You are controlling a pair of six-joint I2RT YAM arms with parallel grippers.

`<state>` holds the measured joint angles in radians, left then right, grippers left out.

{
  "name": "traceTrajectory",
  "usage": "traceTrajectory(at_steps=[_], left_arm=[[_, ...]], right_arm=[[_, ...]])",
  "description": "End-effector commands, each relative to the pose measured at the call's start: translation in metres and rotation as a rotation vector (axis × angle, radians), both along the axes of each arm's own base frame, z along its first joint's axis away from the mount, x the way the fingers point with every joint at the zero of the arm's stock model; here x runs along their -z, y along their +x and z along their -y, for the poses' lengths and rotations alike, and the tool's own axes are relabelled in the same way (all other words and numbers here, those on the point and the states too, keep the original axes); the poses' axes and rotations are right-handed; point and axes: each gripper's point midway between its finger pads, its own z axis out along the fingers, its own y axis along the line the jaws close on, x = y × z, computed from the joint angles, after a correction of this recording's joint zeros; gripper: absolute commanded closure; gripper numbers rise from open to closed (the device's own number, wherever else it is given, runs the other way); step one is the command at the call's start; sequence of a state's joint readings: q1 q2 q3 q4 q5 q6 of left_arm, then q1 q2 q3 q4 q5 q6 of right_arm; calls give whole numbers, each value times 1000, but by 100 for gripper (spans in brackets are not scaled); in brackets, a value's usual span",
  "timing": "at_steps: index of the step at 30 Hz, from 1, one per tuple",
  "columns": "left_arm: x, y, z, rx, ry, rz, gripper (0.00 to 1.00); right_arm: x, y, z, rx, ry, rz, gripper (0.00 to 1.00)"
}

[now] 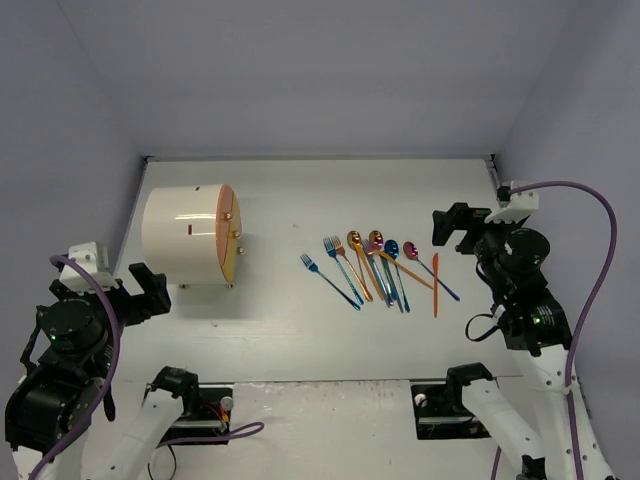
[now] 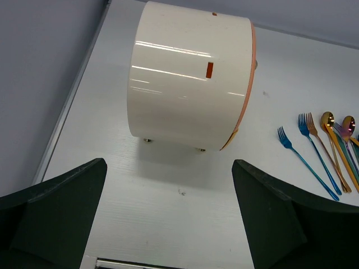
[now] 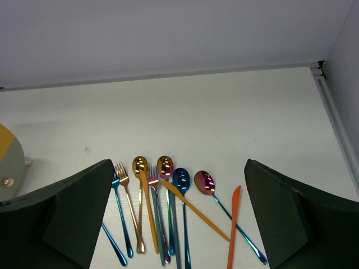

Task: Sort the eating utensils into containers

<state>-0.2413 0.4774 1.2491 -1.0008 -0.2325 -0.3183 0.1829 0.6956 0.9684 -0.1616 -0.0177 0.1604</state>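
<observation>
No sorting has begun. The slim metallic blue, gold, purple and orange forks, spoons and knife (image 1: pixel 380 265) lie fanned together right of centre. They are well apart from the cream-white drum cabinet (image 1: pixel 185 235) at far left, whose round orange knobbed front looks shut. The left gripper (image 1: pixel 148 290) and right gripper (image 1: pixel 452 225) hang spread, empty. The next move likely calls for pulling a drawer open.

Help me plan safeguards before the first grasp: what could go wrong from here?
The utensils lie bunched and crossed. An orange knife crosses several handles, so one pinch may drag neighbours. The cabinet looks shut and stands on small feet, so tugging a knob might slide it.
</observation>
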Motion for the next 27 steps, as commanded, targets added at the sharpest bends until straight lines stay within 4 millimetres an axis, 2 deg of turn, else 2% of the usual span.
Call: traceTrajectory(at_steps=[1, 8, 11, 19, 21, 22, 23, 25, 27], left_arm=[[-2, 13, 8, 4, -40, -8, 7], [3, 14, 10, 4, -62, -18, 7], [5, 12, 8, 0, -48, -25, 7], [15, 1, 2, -11, -25, -49, 7], [15, 0, 2, -12, -26, -45, 7], [15, 0, 2, -12, -27, -42, 7], [13, 0, 2, -12, -28, -40, 7], [13, 1, 3, -2, -23, -40, 7], [14, 4, 2, -4, -3, -52, 7]], right_arm=[[-18, 12, -6, -14, 39, 47, 0], [3, 24, -16, -34, 92, -30, 0], [9, 28, -28, -96, 101, -61, 0], [8, 52, -67, -250, 194, -149, 0], [13, 63, -81, -287, 228, -192, 0], [9, 66, -88, -307, 246, -195, 0], [16, 75, -102, -337, 267, -236, 0], [7, 85, -124, -379, 296, -248, 0], [17, 94, -164, -459, 301, -295, 0]])
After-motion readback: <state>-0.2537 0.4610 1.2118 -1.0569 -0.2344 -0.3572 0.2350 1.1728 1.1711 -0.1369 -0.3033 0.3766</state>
